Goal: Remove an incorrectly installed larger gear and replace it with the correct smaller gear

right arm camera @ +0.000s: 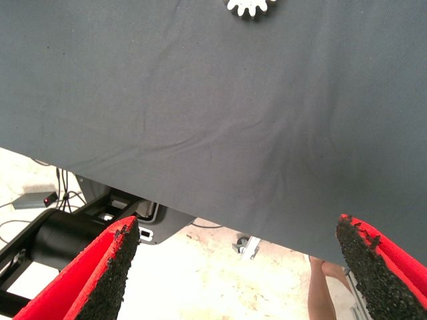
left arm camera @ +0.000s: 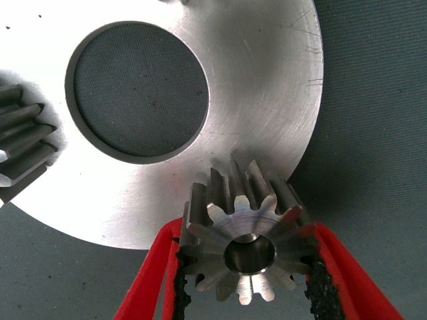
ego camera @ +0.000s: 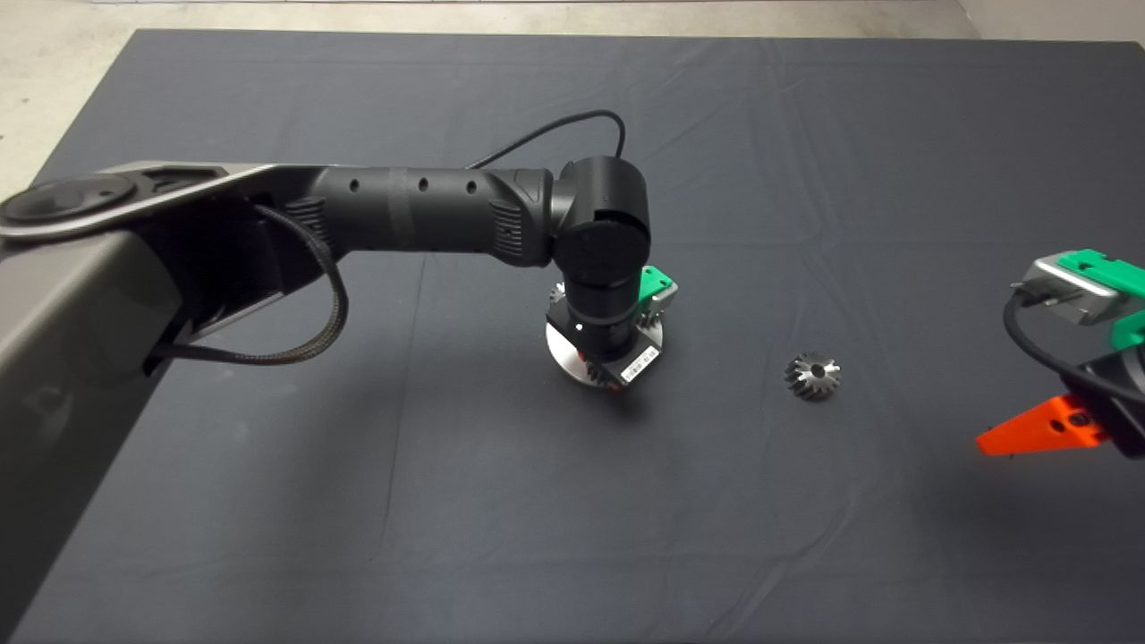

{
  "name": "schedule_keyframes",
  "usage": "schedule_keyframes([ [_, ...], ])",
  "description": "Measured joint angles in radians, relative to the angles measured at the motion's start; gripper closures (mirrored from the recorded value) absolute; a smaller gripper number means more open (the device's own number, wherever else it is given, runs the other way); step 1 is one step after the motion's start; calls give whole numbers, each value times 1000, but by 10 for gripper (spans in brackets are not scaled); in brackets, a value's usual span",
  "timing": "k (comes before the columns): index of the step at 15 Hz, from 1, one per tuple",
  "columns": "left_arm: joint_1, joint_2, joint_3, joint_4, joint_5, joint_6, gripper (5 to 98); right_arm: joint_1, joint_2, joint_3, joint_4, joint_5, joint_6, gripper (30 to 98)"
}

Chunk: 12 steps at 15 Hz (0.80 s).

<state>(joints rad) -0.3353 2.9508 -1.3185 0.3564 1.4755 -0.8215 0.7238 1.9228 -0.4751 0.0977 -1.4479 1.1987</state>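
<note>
My left gripper [ego camera: 601, 371] points straight down over a round silver plate [ego camera: 559, 351] at the mat's middle. In the left wrist view the left gripper [left arm camera: 247, 235] is shut on the smaller gear [left arm camera: 243, 250], a bright silver spur gear, at the rim of the plate [left arm camera: 267, 100]. I cannot tell whether the gear rests on the plate. The larger gear [ego camera: 812, 375], dark grey with slanted teeth, lies alone on the mat to the right of the plate. My right gripper [ego camera: 1038, 431] is open and empty at the right edge.
The plate has a large round hole [left arm camera: 137, 93]. Another grey gear [left arm camera: 20, 140] sits on the plate's other side. In the right wrist view the right gripper [right arm camera: 237, 227] is over the mat's edge, with a pale gear [right arm camera: 250, 5], floor, cables and a person's leg [right arm camera: 320, 293].
</note>
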Motion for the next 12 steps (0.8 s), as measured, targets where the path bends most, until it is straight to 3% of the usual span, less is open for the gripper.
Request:
schedule_keyframes([
  [10,-3,-1,7,-8,1,0,548,0,0,0,0,0,0,504],
  [12,-35,-7,54,-36,17,-27,518,0,0,0,0,0,0,504],
])
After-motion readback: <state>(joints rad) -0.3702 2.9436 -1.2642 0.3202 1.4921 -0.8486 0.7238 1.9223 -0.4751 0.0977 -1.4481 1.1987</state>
